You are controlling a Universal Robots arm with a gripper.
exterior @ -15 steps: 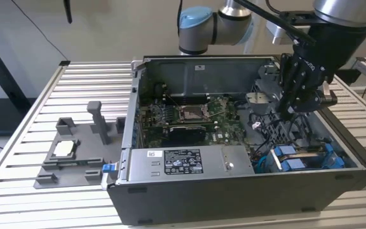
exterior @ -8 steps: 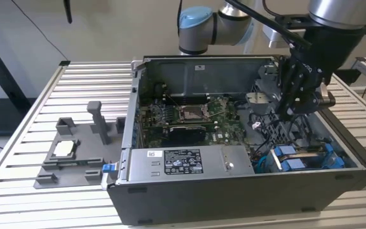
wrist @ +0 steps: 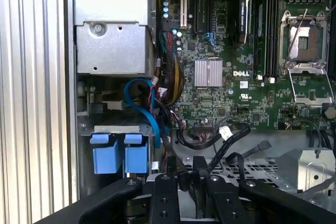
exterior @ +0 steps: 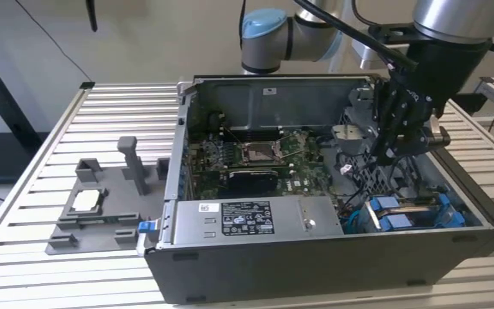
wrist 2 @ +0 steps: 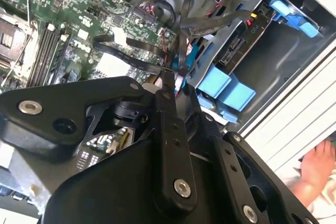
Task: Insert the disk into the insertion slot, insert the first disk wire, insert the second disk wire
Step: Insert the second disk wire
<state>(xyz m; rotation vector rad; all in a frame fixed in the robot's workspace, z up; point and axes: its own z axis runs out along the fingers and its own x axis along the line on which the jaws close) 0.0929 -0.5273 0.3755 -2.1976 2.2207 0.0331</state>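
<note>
Finds a computer case (exterior: 316,270) lying open on a slatted table (exterior: 118,109), with the arm (exterior: 453,38) angled down into its end at the exterior view's right. Places the gripper (exterior: 397,154) inside the case, over the cable-crowded space between the motherboard (exterior: 256,161) and the insertion slot (wrist 2: 247,32). Has the gripper part open, but cannot tell any hold on anything; records only black cables (wrist: 241,130) bunched right at its tip in the first wrist view. Locates the disk (exterior: 399,222) seated down in the insertion slot, in the case's corner nearest the camera at the exterior view's right, just beside the silver power-supply box (exterior: 247,219), with the two tabs of its blue frame standing proud of the bay. Notes a blue cable (wrist: 149,111) looping between the power-supply box and the disk in the first wrist view. Notes a grey fixture (exterior: 101,212) on the table, well apart from the case at the exterior view's left. Notes a person's hand (wrist 2: 317,166) beyond the case wall, beside the table's slats, in the second wrist view.
</note>
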